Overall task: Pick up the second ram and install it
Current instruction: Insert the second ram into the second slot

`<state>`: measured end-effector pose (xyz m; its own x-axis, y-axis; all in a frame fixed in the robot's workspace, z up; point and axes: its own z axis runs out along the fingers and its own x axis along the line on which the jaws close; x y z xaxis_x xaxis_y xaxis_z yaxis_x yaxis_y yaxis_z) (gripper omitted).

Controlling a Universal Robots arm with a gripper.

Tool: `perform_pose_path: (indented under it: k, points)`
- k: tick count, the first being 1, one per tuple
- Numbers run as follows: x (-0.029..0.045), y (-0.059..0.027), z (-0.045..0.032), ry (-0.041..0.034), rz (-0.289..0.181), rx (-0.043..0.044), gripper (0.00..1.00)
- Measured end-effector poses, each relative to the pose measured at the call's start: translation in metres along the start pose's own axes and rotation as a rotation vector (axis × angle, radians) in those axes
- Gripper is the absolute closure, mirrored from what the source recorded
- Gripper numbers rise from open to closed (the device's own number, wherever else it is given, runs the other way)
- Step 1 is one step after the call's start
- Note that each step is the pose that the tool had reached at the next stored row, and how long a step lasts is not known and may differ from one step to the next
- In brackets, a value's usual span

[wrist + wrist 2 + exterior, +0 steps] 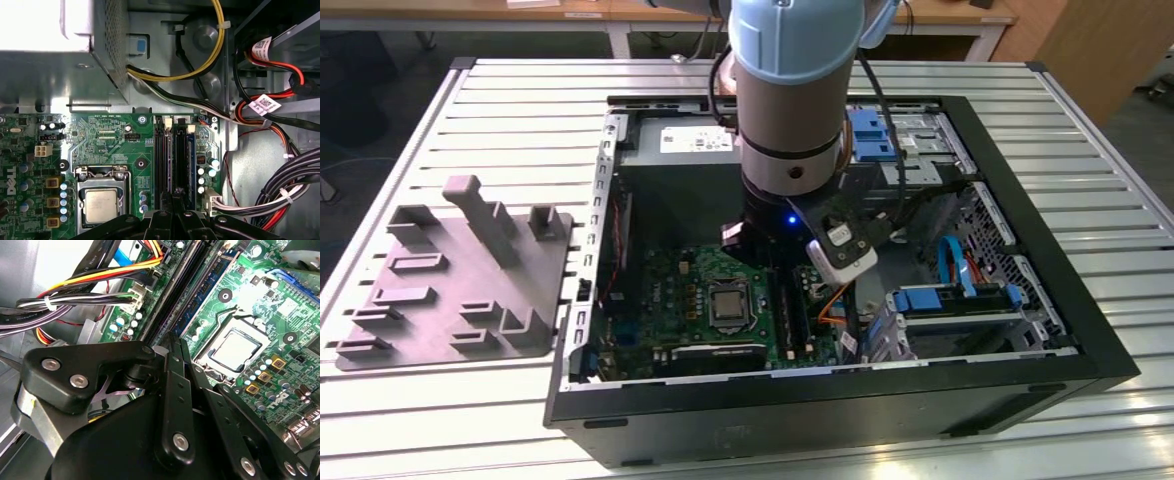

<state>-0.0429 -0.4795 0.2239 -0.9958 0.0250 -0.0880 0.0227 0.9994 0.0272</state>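
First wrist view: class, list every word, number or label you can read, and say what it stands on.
White cable tags: print too small to read.
Motherboard, fine white lettering: too small to read.
Motherboard edge, larger white maker's mark: left unquoted.

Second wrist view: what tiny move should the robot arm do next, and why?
Probably a small, straight push down, I'd guess. The gripper sits right over the dark slot, beside a memory stick already standing in the green board, so it looks lined up for seating.
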Motion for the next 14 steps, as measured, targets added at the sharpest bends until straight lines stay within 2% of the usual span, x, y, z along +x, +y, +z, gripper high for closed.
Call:
perform_pose_path:
  k: [14]
  points:
    - [0.0001,-0.0001,0.0015,0.0,0.0,0.0001,0.89]
